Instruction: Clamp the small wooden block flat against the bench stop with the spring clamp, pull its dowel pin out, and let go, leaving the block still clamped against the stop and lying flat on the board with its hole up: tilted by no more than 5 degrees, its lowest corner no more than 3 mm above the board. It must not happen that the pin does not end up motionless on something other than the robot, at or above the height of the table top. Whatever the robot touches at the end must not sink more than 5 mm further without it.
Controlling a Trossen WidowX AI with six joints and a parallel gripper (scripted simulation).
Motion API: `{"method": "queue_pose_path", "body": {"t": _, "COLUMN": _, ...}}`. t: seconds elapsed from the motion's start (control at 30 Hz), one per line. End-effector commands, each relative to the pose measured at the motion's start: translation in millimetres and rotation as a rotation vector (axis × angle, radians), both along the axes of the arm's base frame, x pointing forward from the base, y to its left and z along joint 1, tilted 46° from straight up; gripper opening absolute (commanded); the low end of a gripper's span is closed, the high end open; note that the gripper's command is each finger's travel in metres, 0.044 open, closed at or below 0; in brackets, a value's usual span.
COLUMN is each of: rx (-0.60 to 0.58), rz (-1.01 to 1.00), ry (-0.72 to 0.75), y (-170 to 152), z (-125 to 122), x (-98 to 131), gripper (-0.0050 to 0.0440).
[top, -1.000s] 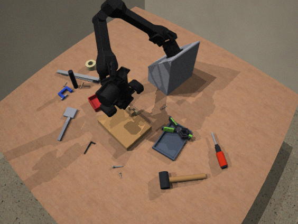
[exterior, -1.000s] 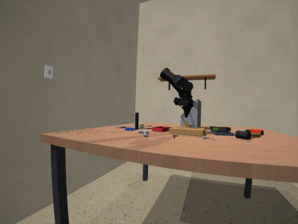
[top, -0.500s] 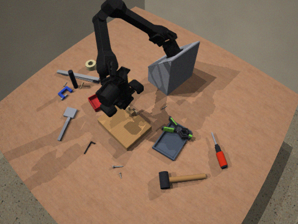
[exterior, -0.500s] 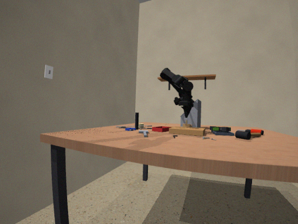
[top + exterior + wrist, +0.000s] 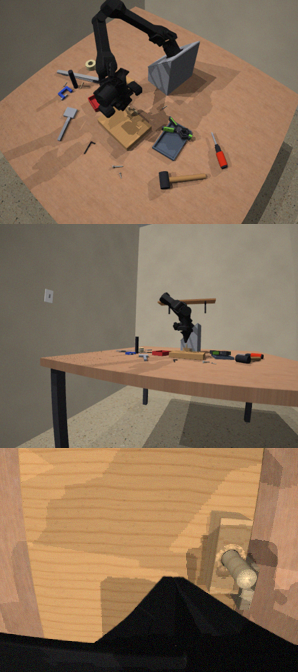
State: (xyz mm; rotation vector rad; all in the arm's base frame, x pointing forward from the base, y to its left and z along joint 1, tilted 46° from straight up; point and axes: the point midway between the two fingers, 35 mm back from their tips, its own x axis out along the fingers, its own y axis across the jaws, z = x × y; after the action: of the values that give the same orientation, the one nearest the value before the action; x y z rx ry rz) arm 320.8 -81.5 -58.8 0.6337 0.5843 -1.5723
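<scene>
The tan board [image 5: 124, 127] lies in the middle of the table. The small wooden block [image 5: 132, 112] sits near the board's far right edge, with its pale dowel pin [image 5: 240, 569] sticking out of it; the block also shows at the right in the wrist view. My gripper [image 5: 122, 104] [image 5: 186, 338] is shut and empty. It hangs point-down a little above the board, beside the block and apart from the pin. The green and black spring clamp [image 5: 179, 130] lies on the far corner of a blue-grey tray [image 5: 170, 142], right of the board. I cannot make out the bench stop.
A red tray [image 5: 93, 102] sits left of the board and a tall grey box [image 5: 173, 68] behind it. A mallet [image 5: 182, 179], a screwdriver [image 5: 219, 154], a grey scraper [image 5: 66, 122], a blue clamp [image 5: 63, 91], a black cylinder [image 5: 73, 78], a hex key [image 5: 91, 142] and screws [image 5: 117, 166] lie around.
</scene>
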Motion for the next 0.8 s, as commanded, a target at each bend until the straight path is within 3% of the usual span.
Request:
{"method": "queue_pose_path", "body": {"t": 0.0, "rx": -0.004, "rz": 0.001, "ry": 0.016, "y": -5.6, "z": -6.6, "x": -3.4, "gripper": 0.0}}
{"method": "queue_pose_path", "body": {"t": 0.77, "rx": -0.004, "rz": 0.001, "ry": 0.016, "y": -27.9, "z": -27.8, "x": -6.0, "gripper": 0.0}}
